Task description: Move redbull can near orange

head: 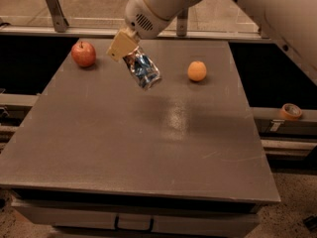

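The redbull can (pixel 142 69), silver and blue with a wrinkled body, hangs tilted in the air over the back middle of the table. My gripper (pixel 128 51) is shut on its upper end and holds it clear of the tabletop. The orange (pixel 196 71) sits on the table to the right of the can, at about a can's length from it. My white arm comes in from the top right.
A red apple (pixel 83 53) with a stem sits at the table's back left. The grey table (pixel 148 143) has a front edge near the bottom. A roll of tape (pixel 290 111) lies on a ledge off the right side.
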Robot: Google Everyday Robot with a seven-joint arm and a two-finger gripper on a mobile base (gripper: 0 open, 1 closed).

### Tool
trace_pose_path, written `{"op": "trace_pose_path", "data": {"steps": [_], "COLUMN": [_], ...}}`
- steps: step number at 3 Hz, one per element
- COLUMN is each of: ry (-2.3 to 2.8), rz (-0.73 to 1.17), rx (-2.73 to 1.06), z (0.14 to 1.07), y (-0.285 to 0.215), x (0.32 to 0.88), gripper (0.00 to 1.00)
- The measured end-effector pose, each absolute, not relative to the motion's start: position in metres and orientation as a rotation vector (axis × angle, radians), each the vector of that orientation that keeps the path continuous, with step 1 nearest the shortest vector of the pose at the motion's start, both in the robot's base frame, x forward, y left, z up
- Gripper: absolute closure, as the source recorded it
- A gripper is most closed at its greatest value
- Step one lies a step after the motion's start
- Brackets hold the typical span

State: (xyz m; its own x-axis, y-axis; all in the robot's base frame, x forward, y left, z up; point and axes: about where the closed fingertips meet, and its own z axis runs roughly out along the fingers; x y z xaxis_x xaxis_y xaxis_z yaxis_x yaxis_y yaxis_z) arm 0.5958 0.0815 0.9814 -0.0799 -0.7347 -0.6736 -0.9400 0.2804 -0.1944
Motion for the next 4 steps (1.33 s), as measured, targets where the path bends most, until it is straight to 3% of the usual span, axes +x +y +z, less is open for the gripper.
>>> {"op": "trace_pose_path", "data": {"steps": [2, 4], "ry": [1.770, 1.646], "rz": [0.335, 0.345], "rx": [-1.511, -1.324], "z": [1.008, 1.003], "y": [0.075, 0.015], "x": [0.606, 0.663], "gripper": [1.00, 1.00]}}
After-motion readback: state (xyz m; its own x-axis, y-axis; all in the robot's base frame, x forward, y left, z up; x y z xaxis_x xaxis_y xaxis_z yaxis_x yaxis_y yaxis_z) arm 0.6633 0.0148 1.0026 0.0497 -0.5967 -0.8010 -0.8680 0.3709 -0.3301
